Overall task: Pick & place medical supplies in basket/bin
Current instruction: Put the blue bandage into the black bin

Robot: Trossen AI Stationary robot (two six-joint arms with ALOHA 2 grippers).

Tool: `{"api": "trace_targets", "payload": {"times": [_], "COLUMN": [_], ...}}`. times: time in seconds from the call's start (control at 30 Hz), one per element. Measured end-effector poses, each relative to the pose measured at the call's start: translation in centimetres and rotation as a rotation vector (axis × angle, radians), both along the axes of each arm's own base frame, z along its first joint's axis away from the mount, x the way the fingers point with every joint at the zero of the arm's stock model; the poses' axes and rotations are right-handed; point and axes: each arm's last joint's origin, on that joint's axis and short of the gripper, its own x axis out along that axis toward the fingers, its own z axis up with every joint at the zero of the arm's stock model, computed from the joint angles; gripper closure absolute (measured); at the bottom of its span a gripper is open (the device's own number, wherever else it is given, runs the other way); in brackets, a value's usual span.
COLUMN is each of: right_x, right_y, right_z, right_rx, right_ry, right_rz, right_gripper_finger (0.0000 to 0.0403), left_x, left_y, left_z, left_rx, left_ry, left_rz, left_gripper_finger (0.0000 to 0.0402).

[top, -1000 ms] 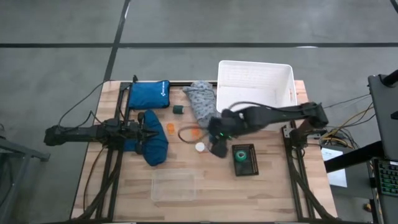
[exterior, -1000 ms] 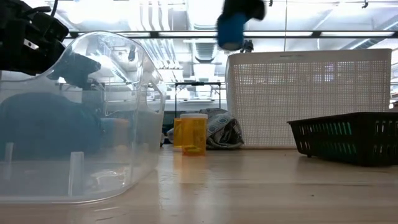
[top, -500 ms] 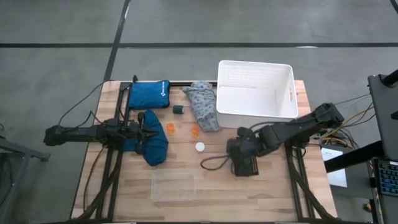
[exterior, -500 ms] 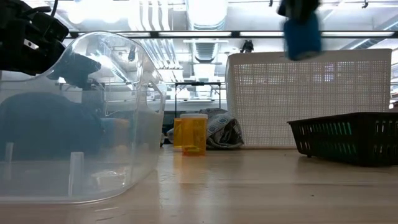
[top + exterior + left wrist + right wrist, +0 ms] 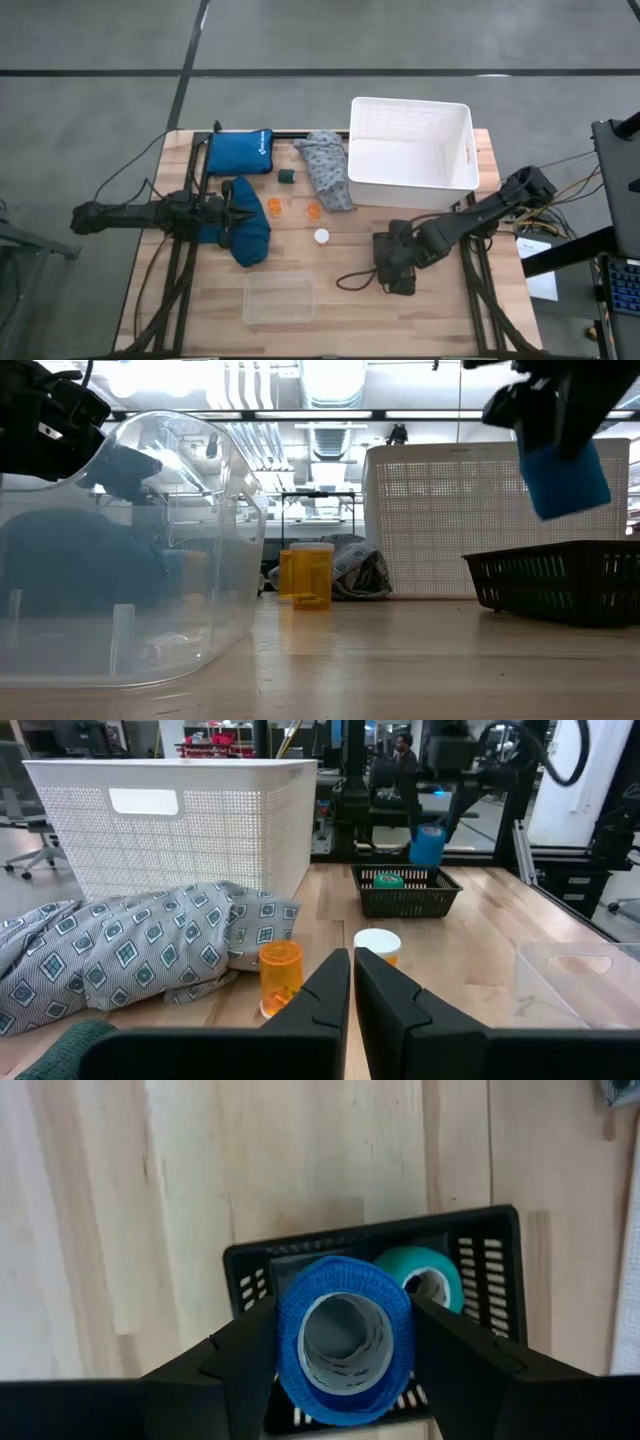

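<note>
Right tool (image 5: pixel 345 1342) pinching blue tape roll (image 5: pixel 345 1335), now swung from tabletop centre to above small black basket (image 5: pixel 250 1265) holding 1 green roll (image 5: pixel 425 1275), beside white bin (image 5: pixel 410 145). Left tool (image 5: pixel 352 990) pressed together, idle.

Grey floor (image 5: pixel 100 50), ceiling strip lights (image 5: pixel 330 415)

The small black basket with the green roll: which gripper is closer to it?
Right. The right gripper, holding a blue roll, hangs above the black basket; the left gripper is across the table.
</note>
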Motion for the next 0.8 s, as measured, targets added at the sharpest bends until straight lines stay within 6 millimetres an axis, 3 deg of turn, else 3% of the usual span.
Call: {"api": "trace_targets", "payload": {"times": [0.5,0.8], "right_x": [-4.4,-4.7], "right_y": [-2.1,-2.2], "right_z": [-2.4,-4.0], "right_rx": [0.096,0.096], "right_ry": [-0.276,-0.274], "right_rz": [0.003,0.014], "right_gripper_finger": [0.0196,0.0196], "left_x": [0.0,0.0], "left_y": [0.0,0.0], "left_z": [0.0,0.0], "left_rx": [0.001,0.003], "left_ry": [0.000,0.000], "left_rz": [0.001,0.000], "left_gripper_finger": [0.0376,0.0376]}}
